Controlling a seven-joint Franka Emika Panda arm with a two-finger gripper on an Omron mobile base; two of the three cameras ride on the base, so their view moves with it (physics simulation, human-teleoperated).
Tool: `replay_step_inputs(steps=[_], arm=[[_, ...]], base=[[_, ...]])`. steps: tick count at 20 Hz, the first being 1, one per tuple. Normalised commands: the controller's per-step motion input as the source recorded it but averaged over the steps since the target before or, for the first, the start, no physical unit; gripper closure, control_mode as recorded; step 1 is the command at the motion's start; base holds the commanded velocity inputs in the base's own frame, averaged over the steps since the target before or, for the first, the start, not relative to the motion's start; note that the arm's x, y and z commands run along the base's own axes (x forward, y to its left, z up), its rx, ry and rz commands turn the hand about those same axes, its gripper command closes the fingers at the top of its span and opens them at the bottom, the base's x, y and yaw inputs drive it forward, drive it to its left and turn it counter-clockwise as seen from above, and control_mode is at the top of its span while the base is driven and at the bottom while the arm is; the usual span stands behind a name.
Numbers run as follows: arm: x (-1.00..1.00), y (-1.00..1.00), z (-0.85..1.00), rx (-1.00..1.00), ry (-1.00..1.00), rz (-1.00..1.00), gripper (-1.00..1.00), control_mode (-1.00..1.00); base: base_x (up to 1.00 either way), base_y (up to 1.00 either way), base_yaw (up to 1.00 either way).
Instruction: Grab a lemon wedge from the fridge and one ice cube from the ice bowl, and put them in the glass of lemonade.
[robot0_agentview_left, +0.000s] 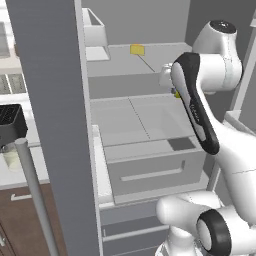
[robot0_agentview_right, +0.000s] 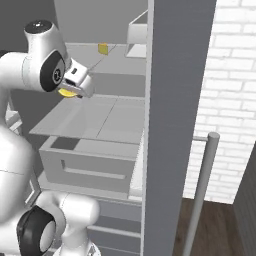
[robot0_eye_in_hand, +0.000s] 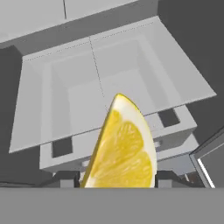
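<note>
The grey fridge (robot0_agentview_left: 55, 100) stands open, with pale shelves and a drawer (robot0_eye_in_hand: 109, 113) inside. The claw (robot0_eye_in_hand: 114, 180) is clenched on the lemon wedge (robot0_eye_in_hand: 124, 146), which sits between its two tips, up in the air in front of the shelves. So the lemon step looks half done. Next the arm must pull back out past the door and carry the wedge to the glass of lemonade. The arm (robot0_agentview_left: 197, 107) is bent, reaching into the fridge with the hand tipped down
</note>
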Motion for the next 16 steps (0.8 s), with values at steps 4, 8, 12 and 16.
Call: replay_step_inputs(steps=[4,8,12,16], arm=[[-0.77,0.00,-0.64,-0.02,0.12,0.28,1.00,-1.00],[-0.50,0.00,-0.65,-0.02,0.01,0.06,1.00,-1.00],[-0.48,0.00,-0.53,-0.01,0.00,0.00,1.00,-1.00],[-0.64,0.00,-0.27,0.00,0.00,0.00,1.00,-1.00]], base=[[0.00,0.00,0.00],[0.00,0.00,0.00],[0.00,0.00,0.00],[0.00,0.00,0.00]])
